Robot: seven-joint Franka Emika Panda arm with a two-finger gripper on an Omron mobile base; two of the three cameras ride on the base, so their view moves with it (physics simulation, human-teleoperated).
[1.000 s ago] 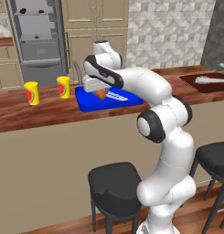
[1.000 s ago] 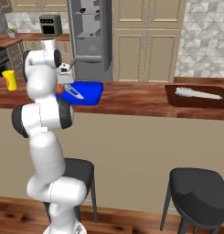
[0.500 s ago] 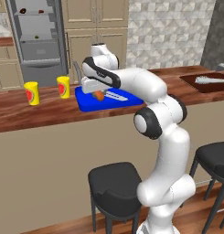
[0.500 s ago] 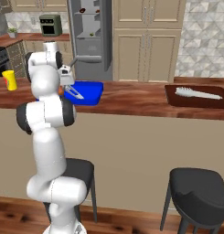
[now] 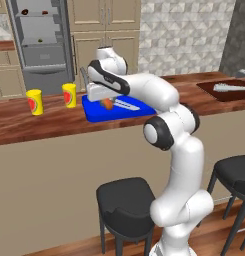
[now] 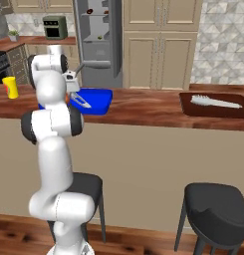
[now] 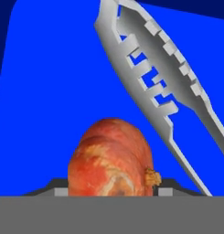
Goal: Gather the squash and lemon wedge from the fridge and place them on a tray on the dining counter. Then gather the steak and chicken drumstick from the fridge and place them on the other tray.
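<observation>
Even, bright, flat rendered light with no glare; soft shadows under the long reddish-brown wood-grain counter [image 5: 54, 122] (base views slightly soft, hand view sharper).

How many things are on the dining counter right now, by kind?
Yellow cups: 2
Trays: 2, blue tray and brown tray
Grey tongs: 2
Orange squash, between the gripper fingers: 1
Total: 7
</observation>
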